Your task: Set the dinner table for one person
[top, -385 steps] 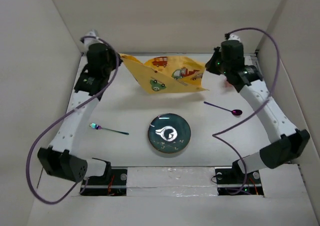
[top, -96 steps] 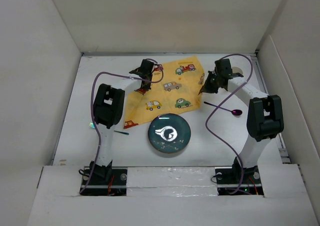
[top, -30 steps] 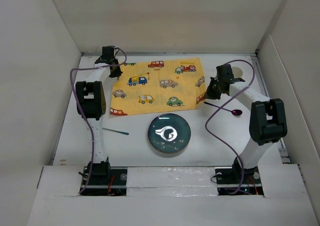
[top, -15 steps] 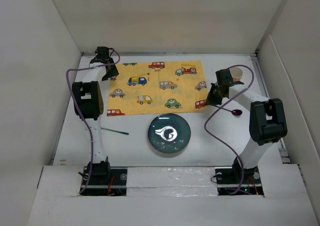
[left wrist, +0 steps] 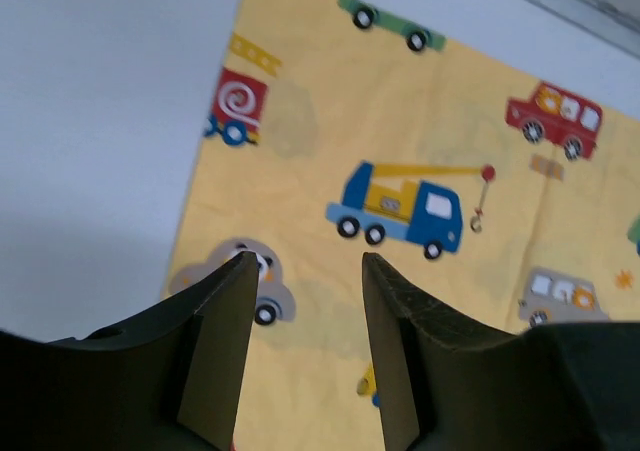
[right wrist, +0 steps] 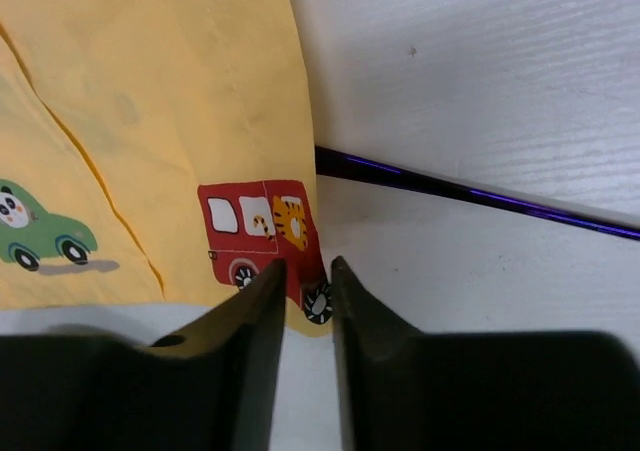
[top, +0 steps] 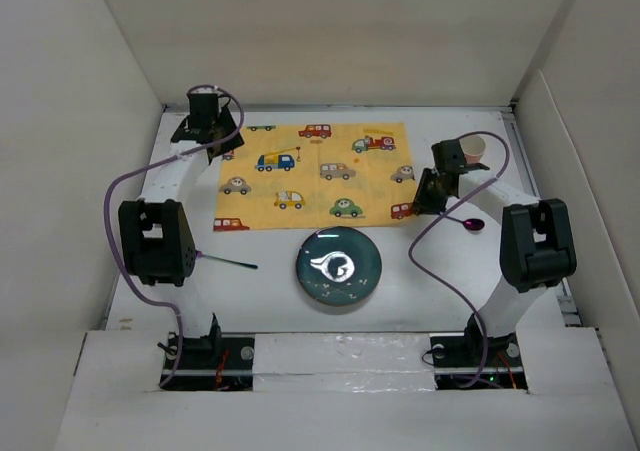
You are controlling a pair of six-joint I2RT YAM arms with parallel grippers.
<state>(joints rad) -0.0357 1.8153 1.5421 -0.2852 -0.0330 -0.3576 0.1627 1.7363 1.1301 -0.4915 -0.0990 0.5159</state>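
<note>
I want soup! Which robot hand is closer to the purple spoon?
Right. The right hand is just beside the purple spoon, at a corner of the car-print cloth. The left hand is far off, over the cloth's opposite edge.

The yellow cloth (top: 310, 176) no longer hangs crumpled in the air between the arms. It now lies flat and square on the dinner table (top: 270, 291). The left gripper (left wrist: 305, 271), clamped on the far-left corner moments ago, now stands with jaws partly open over the cloth's left edge. The right gripper (right wrist: 308, 268) — shut until just now — shows a narrow gap above the near-right corner. The left elbow sits further back and further right than before.
</note>
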